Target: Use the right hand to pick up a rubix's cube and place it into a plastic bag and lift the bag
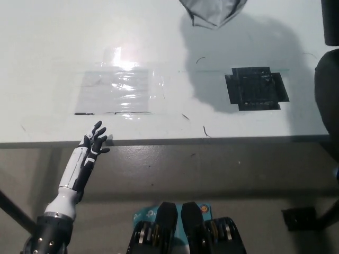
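bag (213, 11) grey, crumpled, only bottom visible at top edge; left hand (93, 142) open, empty.

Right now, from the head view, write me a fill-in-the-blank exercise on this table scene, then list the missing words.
1. The grey plastic bag hangs at the ___ edge of the picture.
2. The left hand rests at the table's front edge with fingers ___.
3. The square patch on the table is ___ in colour.
4. The shiny clear sheet lies to the robot's ___ of that patch.

Missing words: top; apart; black; left
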{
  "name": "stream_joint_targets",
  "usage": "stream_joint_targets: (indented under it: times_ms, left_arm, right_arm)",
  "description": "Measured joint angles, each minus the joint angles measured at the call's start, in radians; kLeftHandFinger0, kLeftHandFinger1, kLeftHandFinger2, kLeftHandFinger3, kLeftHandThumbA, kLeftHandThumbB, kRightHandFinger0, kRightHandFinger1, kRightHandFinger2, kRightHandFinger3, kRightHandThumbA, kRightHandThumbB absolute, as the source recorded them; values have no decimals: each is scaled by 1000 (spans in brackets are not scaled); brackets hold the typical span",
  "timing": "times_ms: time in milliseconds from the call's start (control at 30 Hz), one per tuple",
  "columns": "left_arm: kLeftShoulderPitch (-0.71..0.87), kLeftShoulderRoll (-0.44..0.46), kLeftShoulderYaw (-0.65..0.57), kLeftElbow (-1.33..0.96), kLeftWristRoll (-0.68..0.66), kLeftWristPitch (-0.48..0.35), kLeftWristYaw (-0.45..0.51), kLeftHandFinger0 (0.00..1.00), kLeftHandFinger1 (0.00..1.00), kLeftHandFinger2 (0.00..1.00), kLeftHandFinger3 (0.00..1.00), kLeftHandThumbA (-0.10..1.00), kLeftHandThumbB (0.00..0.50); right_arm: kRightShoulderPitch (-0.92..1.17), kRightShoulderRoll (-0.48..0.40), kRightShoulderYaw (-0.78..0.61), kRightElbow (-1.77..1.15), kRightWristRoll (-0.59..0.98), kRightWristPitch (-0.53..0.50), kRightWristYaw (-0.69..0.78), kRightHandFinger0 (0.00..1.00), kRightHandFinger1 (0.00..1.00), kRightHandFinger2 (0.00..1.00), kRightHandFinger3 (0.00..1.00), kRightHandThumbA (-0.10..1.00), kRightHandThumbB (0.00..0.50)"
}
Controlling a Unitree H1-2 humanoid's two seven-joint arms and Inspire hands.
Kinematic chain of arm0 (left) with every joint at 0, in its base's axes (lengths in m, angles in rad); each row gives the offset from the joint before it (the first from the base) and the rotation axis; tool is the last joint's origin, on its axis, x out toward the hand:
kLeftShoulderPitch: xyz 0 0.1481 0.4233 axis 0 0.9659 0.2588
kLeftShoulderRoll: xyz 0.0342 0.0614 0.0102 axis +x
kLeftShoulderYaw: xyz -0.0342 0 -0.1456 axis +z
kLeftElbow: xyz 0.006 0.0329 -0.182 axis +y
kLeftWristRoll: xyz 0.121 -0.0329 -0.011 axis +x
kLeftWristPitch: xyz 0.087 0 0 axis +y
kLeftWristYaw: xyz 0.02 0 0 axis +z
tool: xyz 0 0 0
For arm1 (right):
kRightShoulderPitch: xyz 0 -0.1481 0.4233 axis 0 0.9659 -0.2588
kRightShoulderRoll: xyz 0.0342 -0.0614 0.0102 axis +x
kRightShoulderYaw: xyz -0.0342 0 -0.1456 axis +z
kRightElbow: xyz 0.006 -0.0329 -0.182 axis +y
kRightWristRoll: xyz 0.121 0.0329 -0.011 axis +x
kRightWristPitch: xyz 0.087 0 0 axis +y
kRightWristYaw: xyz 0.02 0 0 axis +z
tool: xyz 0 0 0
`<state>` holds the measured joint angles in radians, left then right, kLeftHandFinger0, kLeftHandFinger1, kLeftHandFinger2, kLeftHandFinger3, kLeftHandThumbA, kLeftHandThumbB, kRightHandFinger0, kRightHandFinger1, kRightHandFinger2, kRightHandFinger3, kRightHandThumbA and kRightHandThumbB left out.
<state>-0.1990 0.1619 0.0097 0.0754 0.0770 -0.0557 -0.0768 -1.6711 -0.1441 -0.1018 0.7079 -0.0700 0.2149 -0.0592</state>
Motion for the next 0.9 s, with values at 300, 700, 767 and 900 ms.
stream_joint_targets:
  times_ms: [300,700,767,900]
  left_arm:
    - [-2,0,-7,0,1,0,-1,848,953,1000,1000,968,72]
    - [-8,2,-11,-6,2,0,-1,1000,1000,1000,1000,1000,137]
    - [-9,2,-12,-6,3,-3,-1,1000,1000,1000,1000,1000,166]
    - [-9,5,-13,-5,9,-6,0,1000,1000,1000,1000,1000,204]
  right_arm:
    - [176,93,81,6,-22,-10,-21,0,304,707,715,-100,144]
    - [280,181,116,19,-31,-13,-52,0,356,745,749,-100,141]
    - [287,184,116,37,-31,-17,-60,0,354,747,751,-100,132]
    - [289,181,114,78,-30,-28,-67,0,358,762,803,-100,96]
